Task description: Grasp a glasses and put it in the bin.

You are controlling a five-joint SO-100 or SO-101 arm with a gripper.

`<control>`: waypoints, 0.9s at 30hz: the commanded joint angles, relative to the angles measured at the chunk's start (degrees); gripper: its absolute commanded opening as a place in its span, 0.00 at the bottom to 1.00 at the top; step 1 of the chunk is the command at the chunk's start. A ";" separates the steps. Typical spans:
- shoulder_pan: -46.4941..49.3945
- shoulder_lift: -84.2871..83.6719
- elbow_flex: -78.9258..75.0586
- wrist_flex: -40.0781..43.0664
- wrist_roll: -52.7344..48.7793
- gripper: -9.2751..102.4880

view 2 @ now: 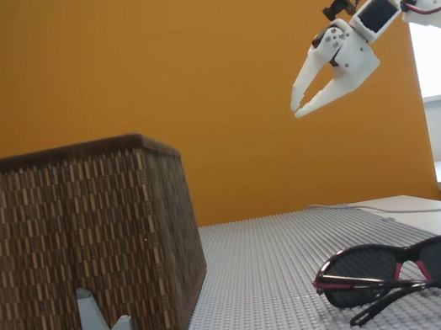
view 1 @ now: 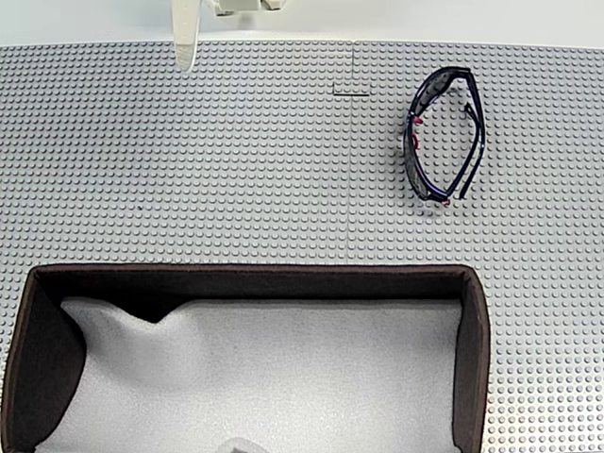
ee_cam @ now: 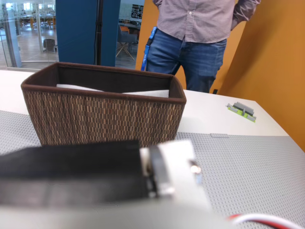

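We count one pair of glasses (view 1: pixel 444 135): wraparound sunglasses with dark lenses, a thin glossy navy-black frame and small pink-red accents inside the arms. In a fixed view from above they lie folded on the grey studded baseplate (view 1: pixel 236 170), toward the upper right, well apart from the bin and untouched. In a fixed view from the side, the glasses (view 2: pixel 416 263) rest low at the right on the same baseplate (view 2: pixel 266 277), lenses facing the camera, both arms folded across in front.

We see one bin (view 1: pixel 28 359), a large rectangular box with dark brown walls and white padding (view 1: pixel 283 377) inside; it fills the lower part of the view from above. From the side the bin (view 2: pixel 82 249) shows a woven brown wall, with one small grey block (view 2: pixel 107 329) standing against its base. In the wrist view the bin (ee_cam: pixel 105 112) sits ahead on the baseplate, and one person (ee_cam: pixel 200 33) in jeans and a checked shirt stands behind the table.

One gripper (view 2: pixel 300 107) hangs high above the glasses in the side view, its two white fingers slightly parted at the tips and holding nothing
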 commanded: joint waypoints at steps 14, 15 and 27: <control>-7.91 4.92 10.28 -21.45 -11.95 0.08; -10.55 3.69 9.84 -19.69 -12.39 0.08; -31.90 -8.53 12.22 -11.69 -16.17 0.18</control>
